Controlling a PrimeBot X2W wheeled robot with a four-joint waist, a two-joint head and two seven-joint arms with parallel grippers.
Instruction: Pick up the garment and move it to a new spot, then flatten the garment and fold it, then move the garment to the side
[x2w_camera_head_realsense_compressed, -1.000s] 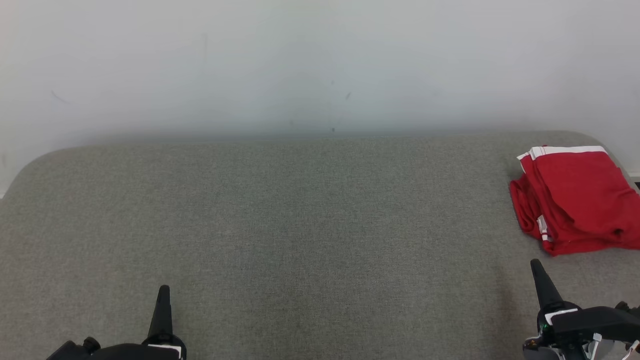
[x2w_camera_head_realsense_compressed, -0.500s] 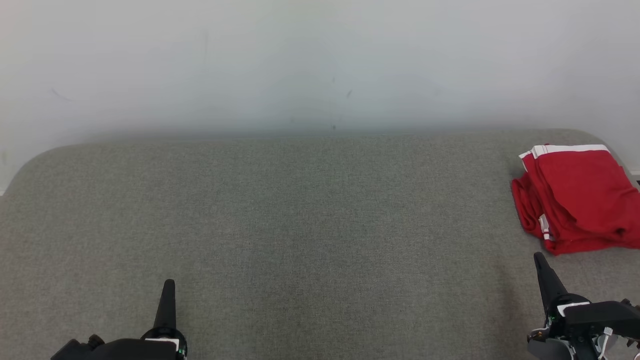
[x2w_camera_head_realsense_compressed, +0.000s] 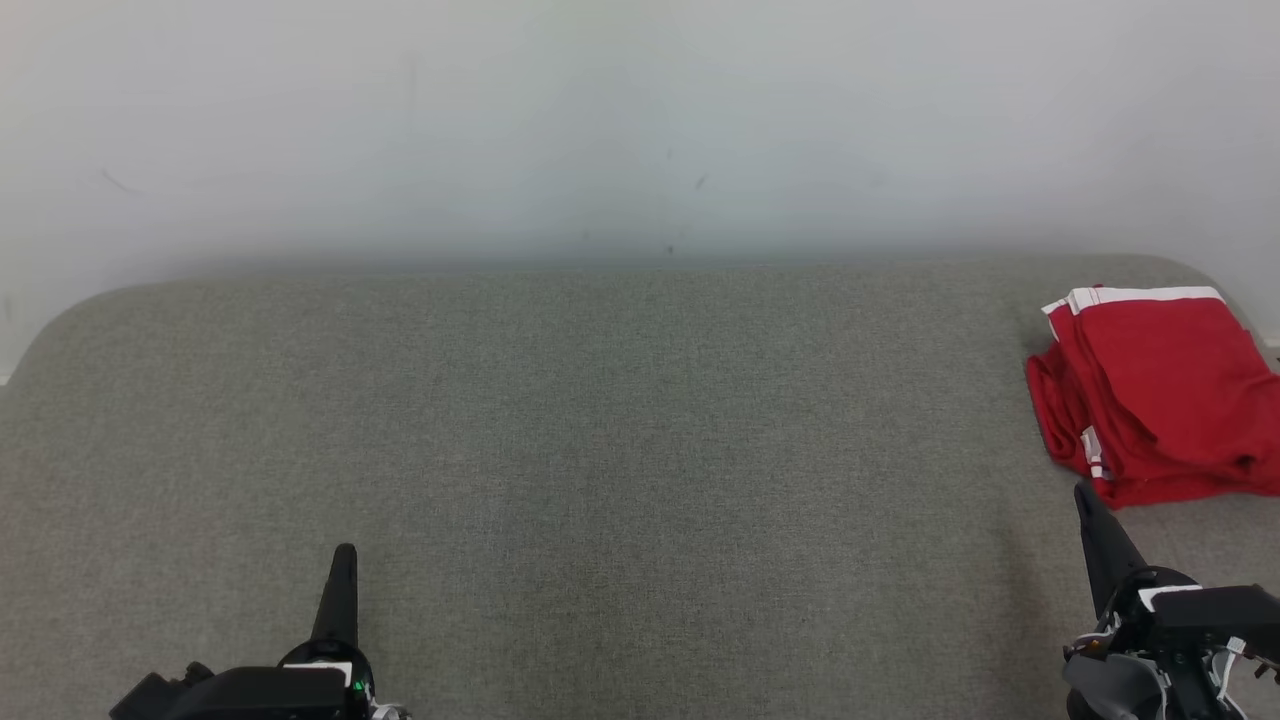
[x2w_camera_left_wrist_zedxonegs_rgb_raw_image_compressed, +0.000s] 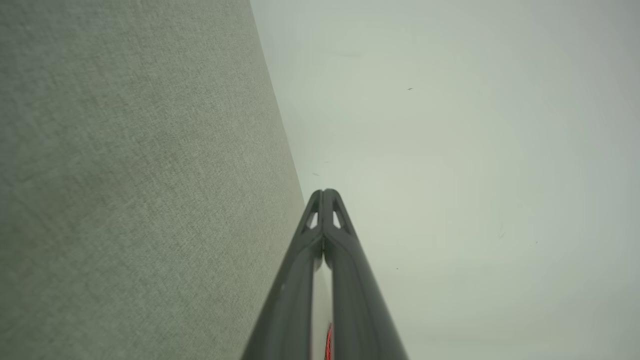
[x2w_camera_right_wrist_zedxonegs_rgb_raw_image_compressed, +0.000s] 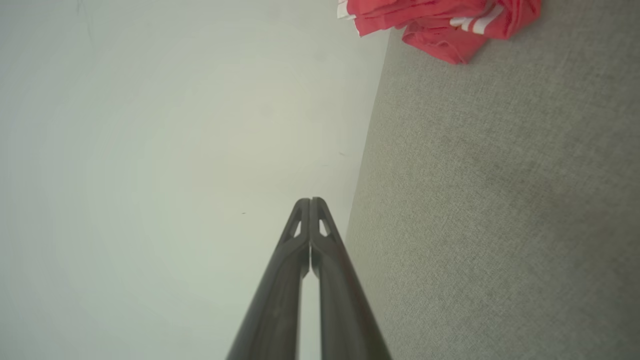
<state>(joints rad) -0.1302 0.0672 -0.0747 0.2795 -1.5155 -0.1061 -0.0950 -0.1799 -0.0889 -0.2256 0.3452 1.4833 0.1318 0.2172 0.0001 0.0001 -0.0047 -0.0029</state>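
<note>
Most of the task is looking done to me: the red garment (x2w_camera_head_realsense_compressed: 1160, 390) is lying in a folded bundle at the far right end of the grey bench (x2w_camera_head_realsense_compressed: 600, 430), close to the wall (x2w_camera_head_realsense_compressed: 600, 120), with its white stripes showing along the top edge and at one fold. The left gripper (x2w_camera_head_realsense_compressed: 343, 556) is hovering low near the front edge, well apart from the garment, jaws pressed together and carrying nothing. The right gripper (x2w_camera_head_realsense_compressed: 1085, 497) is sitting just beside the bundle's near corner, jaws likewise closed and empty. I am judging that nothing is remaining but drawing the arms away.

The garment's right side is running off the head view, so how neat the fold is there I cannot tell. The right wrist view is catching only its lower edge (x2w_camera_right_wrist_zedxonegs_rgb_raw_image_compressed: 440, 20).
</note>
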